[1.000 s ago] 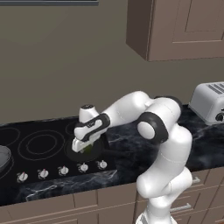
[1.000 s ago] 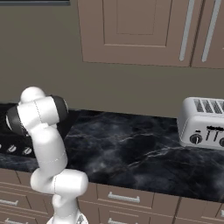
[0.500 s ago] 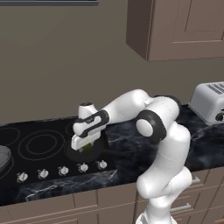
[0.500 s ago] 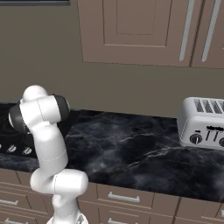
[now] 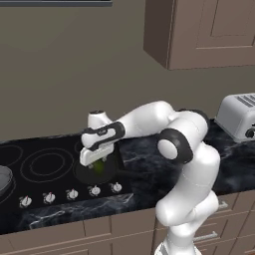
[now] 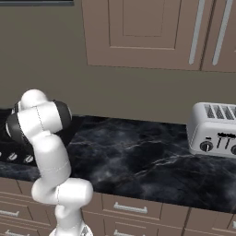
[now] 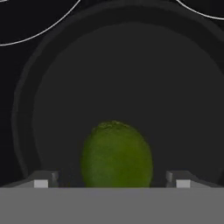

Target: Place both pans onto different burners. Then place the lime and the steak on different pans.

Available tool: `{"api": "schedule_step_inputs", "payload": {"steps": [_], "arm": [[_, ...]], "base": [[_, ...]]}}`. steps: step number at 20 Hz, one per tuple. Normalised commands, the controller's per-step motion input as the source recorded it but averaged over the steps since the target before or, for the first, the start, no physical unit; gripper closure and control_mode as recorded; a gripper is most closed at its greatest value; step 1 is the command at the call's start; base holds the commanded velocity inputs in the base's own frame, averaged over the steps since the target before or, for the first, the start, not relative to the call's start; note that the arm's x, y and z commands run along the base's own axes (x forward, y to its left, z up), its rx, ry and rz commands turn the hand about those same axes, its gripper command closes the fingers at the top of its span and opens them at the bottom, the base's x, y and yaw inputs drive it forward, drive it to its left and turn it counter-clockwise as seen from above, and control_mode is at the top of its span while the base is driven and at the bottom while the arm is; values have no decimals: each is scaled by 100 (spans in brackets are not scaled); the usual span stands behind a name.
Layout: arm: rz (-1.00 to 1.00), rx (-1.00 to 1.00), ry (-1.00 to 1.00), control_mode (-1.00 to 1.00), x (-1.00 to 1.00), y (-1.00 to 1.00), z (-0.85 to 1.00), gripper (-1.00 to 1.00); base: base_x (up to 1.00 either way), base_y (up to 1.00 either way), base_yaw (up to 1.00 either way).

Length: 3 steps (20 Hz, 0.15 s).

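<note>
The matte black pan (image 5: 110, 174) sits on a burner at the right end of the cooktop (image 5: 30, 149), its handle pointing right. The lime (image 5: 99, 167), yellow-green, lies inside it. My gripper (image 5: 97, 160) hangs just above the lime, pointing down. In the hand view the lime (image 7: 116, 155) rests on the black pan floor (image 7: 131, 87) between my gripper (image 7: 111, 180) fingertips (image 7: 41, 180), which stand wide apart and clear of it, so the gripper is open. The silvery-grey pan (image 5: 3, 180) shows at the far left edge. The steak is out of view.
Ring burners (image 5: 47, 164) lie left of the black pan, with a row of silver knobs (image 5: 71, 194) along the cooktop's front. A silver toaster (image 5: 240, 117) stands on the dark marble counter (image 6: 152, 156) to the right. Wall cabinets (image 6: 152, 32) hang above.
My fingers have spread apart from the lime, which stays lying in the black pan. The arm has risen up off the lime.
</note>
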Motion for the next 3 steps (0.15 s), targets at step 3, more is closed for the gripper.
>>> {"api": "schedule_step_inputs", "payload": {"steps": [3], "arm": [[0, 0, -9, -100, -39, -2, 69, -100]], "base": [[0, 0, 0]]}}
